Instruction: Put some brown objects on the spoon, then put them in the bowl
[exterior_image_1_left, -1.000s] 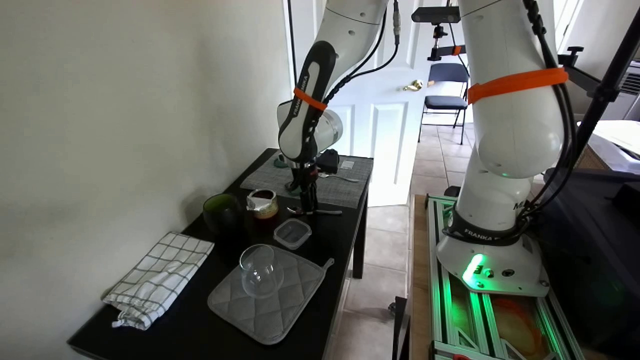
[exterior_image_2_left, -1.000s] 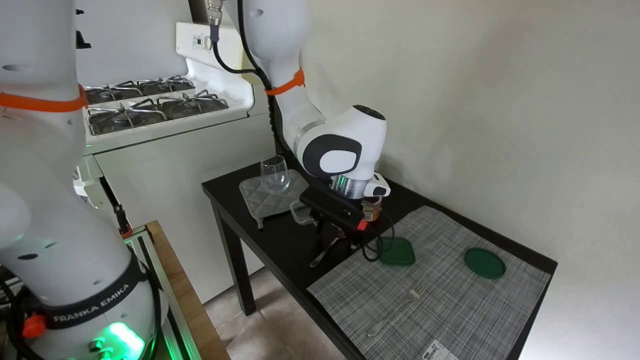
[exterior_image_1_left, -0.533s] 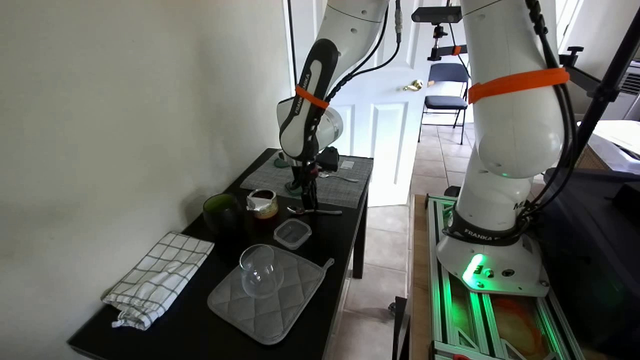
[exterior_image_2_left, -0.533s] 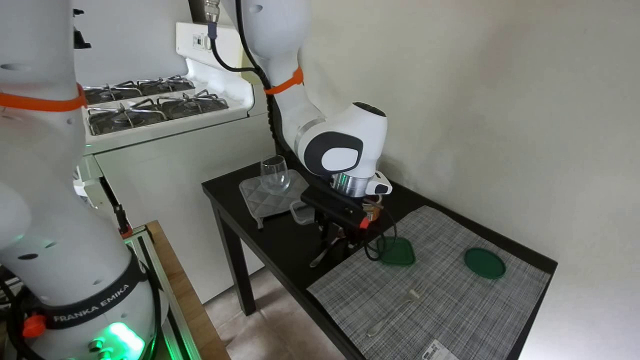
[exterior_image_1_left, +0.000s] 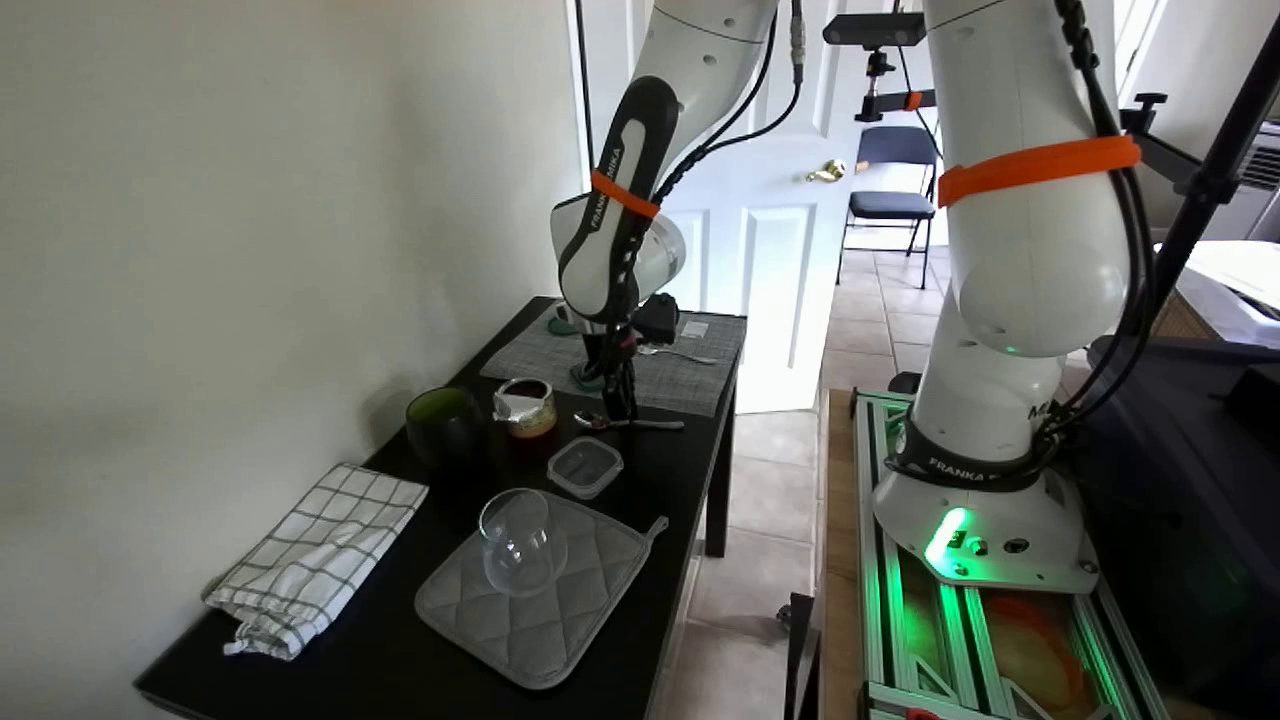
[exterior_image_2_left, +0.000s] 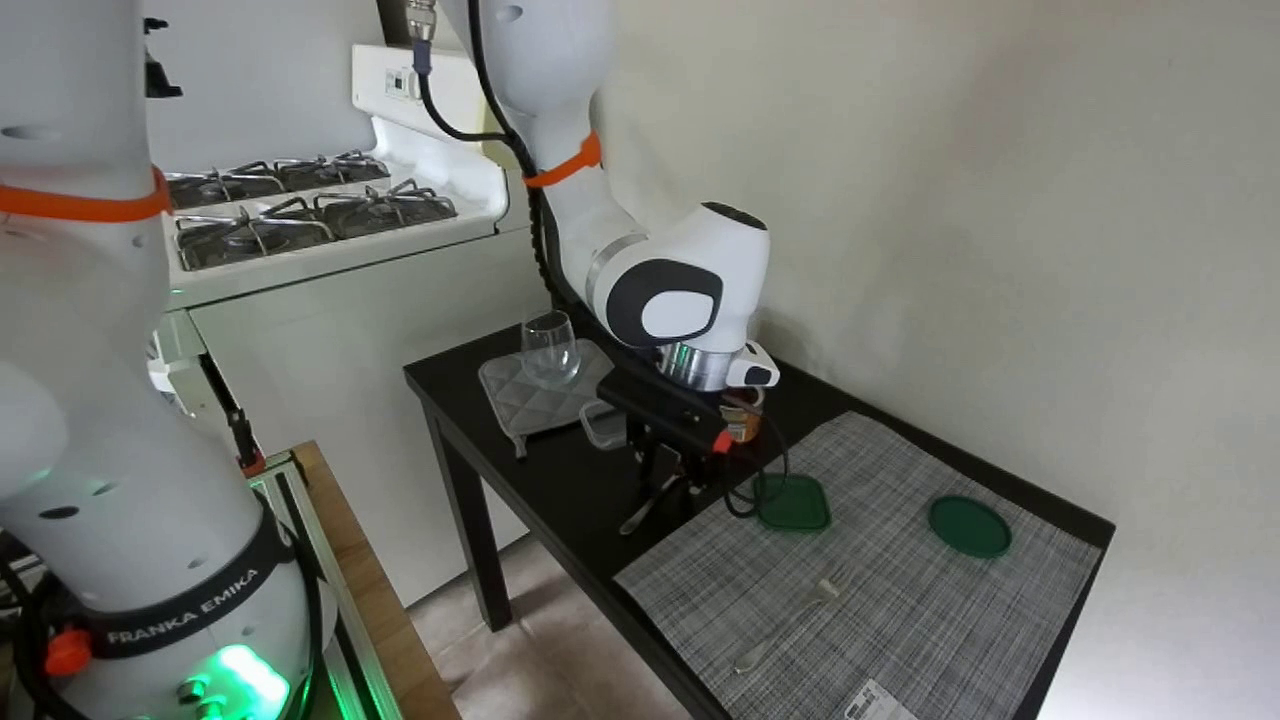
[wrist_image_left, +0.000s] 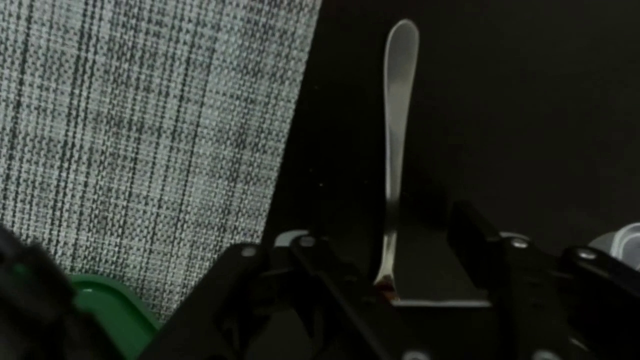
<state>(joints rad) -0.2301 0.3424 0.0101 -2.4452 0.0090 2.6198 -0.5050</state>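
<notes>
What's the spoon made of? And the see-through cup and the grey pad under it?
Spoon: metal, probably steel, with a satiny grey sheen.
See-through cup: likely glass, smooth with bright glints, though plastic is possible.
Grey pad: seemingly cloth, matte, with quilted diamonds.

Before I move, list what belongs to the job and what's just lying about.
Job: gripper, spoon; jar, perhaps the source; tub or cup as target, can't tell which.

Seemingly lying about: towel, glass, pot holder, fork, green lids, placemat.
</notes>
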